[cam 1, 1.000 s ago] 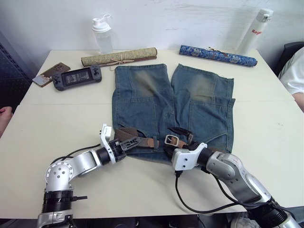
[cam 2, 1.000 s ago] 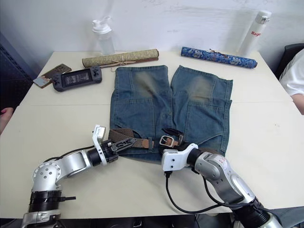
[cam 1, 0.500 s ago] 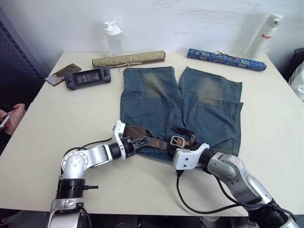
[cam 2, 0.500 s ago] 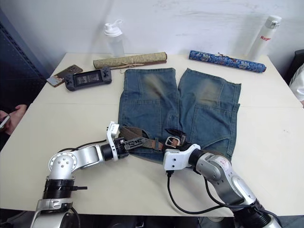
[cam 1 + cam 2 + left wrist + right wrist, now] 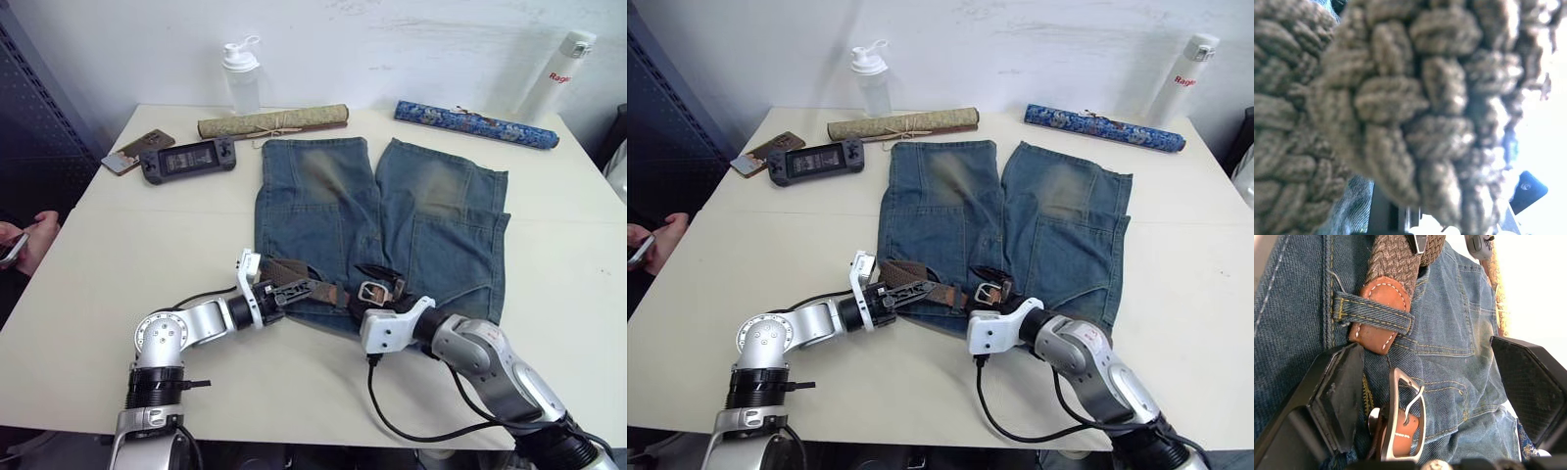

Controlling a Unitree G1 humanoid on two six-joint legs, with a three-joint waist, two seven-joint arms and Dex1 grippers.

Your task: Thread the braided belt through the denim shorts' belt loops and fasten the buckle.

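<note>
Since the earlier frames little has moved in the head views: at lower centre the left gripper [image 5: 286,292] stays clamped on the braided belt [image 5: 294,279], feeding it along the denim shorts [image 5: 431,225]. In the right wrist view the right gripper [image 5: 1427,382] stands wide open over the buckle [image 5: 1406,417], and the belt's tan tip sits under a belt loop [image 5: 1374,313], ready for a pull towards fastening.

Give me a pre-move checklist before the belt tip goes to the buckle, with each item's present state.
1. Left gripper gripping the belt: ok; fingers closed on the braid.
2. Belt tip through the belt loop: ok; tan leather pokes out past it.
3. Right gripper open: ok; fingers spread wide on either side of the buckle.
4. Buckle prong free: ok; it lies across the frame, nothing threaded in.
5. Buckle fastened: not ok; the tip lies apart from it.
6. Remaining loops threaded: cannot tell.
</note>
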